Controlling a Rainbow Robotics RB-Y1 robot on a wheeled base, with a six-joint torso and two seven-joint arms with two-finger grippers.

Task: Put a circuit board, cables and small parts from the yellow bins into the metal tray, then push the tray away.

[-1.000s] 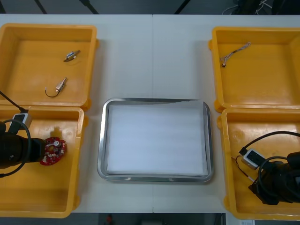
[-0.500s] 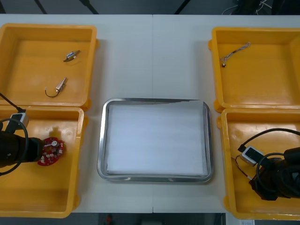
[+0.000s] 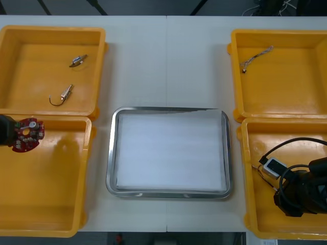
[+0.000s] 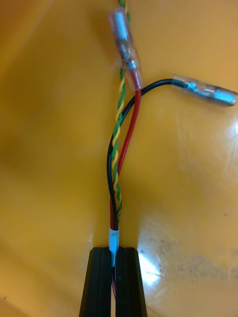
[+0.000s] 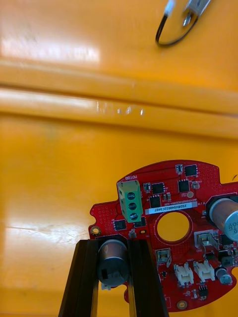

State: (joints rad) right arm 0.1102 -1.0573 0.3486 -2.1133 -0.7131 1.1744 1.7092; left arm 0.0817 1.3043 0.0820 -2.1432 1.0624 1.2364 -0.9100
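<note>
My left gripper [image 5: 113,247] is shut on a black cylindrical part of the round red circuit board [image 5: 168,208]. It holds the board [image 3: 28,135] over the far left corner of the near left yellow bin [image 3: 51,204]. My right gripper [image 4: 113,257] is low in the near right yellow bin [image 3: 255,153]. Its fingers [image 4: 99,282] are shut on a cable [image 4: 121,163] of red, black and twisted yellow-green wires, which runs away from the fingers to two clear-sleeved metal ends. The metal tray [image 3: 168,109], white inside, lies between the bins.
The far left bin [image 3: 30,35] holds two small metal parts [image 3: 77,60] [image 3: 65,93], one with a black wire loop [image 5: 171,34]. A thin cable [image 3: 257,56] lies in the far right bin [image 3: 306,92]. Bare table stretches beyond the tray.
My left gripper has lifted the circuit board off the bin floor and carried it toward the bin's far left corner. My right gripper has shut on the cable.
</note>
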